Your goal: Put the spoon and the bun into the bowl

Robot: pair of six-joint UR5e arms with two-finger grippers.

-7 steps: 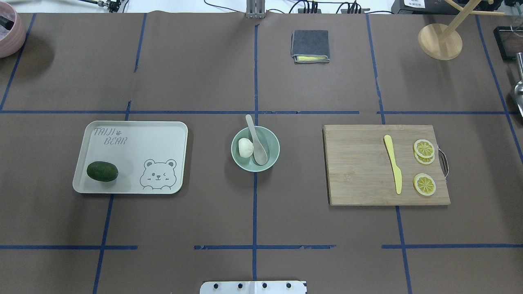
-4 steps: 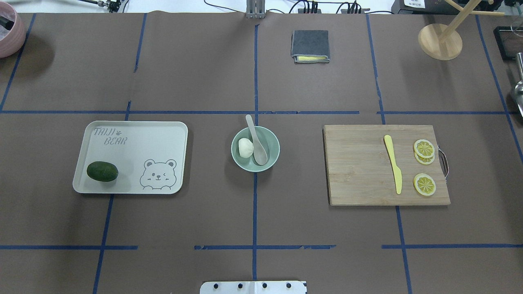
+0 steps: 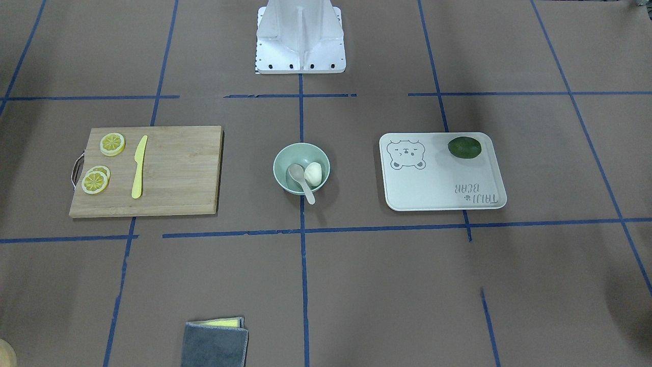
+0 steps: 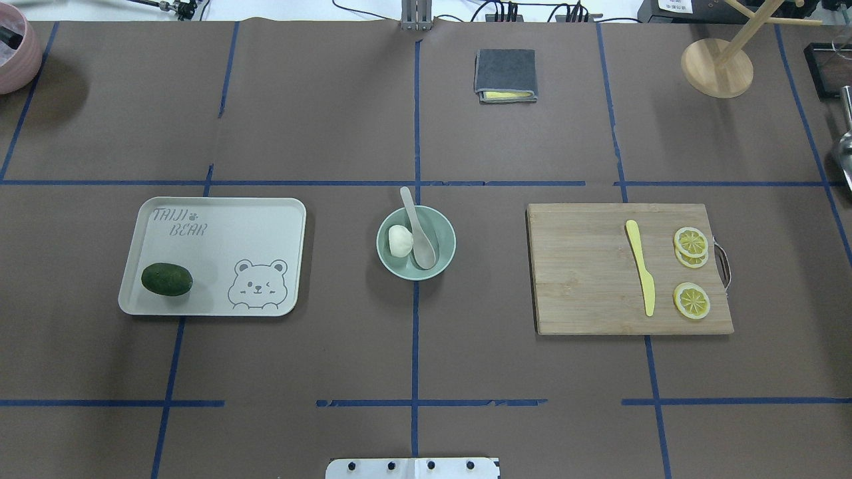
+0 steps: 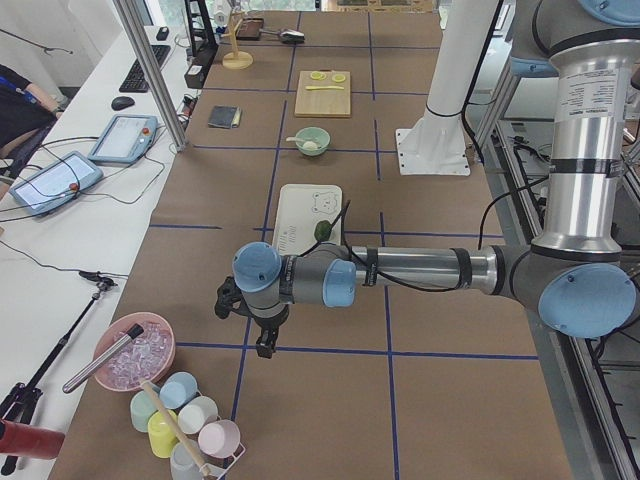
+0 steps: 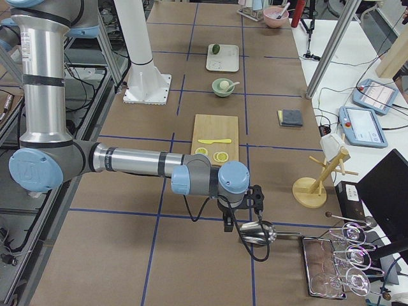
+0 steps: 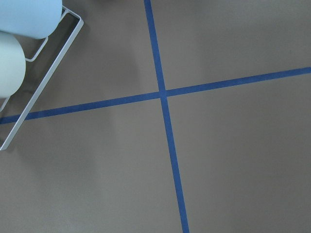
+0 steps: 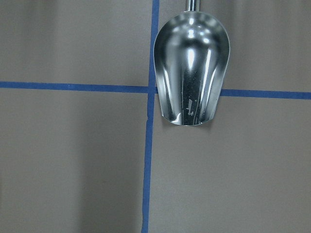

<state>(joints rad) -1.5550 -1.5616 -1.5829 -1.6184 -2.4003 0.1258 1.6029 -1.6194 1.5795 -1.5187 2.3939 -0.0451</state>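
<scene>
We log no change: spoon (image 4: 418, 229), bun (image 4: 400, 240) unmoved in bowl (image 4: 444, 256). Only side views show left gripper (image 5: 262, 345), right gripper (image 6: 237, 222); opening we cannot tell

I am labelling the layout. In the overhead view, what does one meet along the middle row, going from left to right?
Left to right: white bear-print tray → mint-green bowl, holding the bun and the spoon → wooden cutting board.

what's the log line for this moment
spoon in bowl, handle over rim | bun in bowl | left gripper, right gripper far off, state unclear | task looks done
</scene>
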